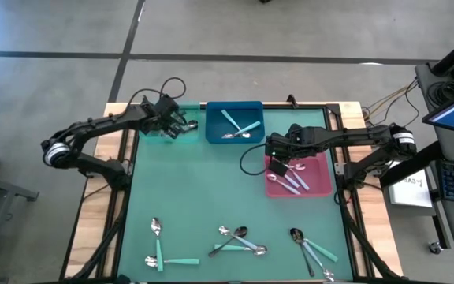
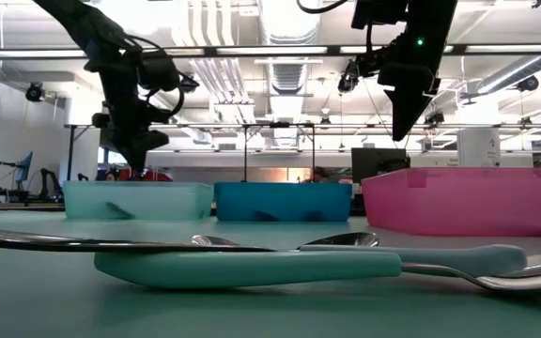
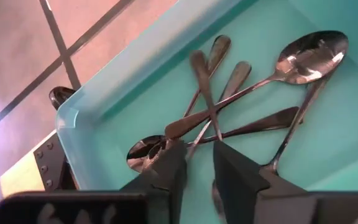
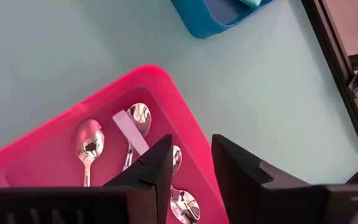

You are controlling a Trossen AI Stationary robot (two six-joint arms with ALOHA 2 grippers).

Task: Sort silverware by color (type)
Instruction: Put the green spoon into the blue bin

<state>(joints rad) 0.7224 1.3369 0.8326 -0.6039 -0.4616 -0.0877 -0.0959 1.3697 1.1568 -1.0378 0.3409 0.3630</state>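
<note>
Even, bright light falls on my worktop [image 1: 211, 197] from overhead, so shadows under the spoons [image 1: 239, 241] stay soft and short. Seen level across the worktop, ceiling lamps [image 2: 252, 47] glare white behind my arms, which turn into near-black silhouettes. The nearest spoon [image 2: 252, 263] there is large and soft, out of focus, while the pink bin [image 2: 468, 202] glows as if lit through. Past my left tool [image 3: 201, 180], the dark spoons [image 3: 241, 93] carry sharp highlights. My right tool [image 4: 191, 180] is blurred and dark at the frame's edge.
</note>
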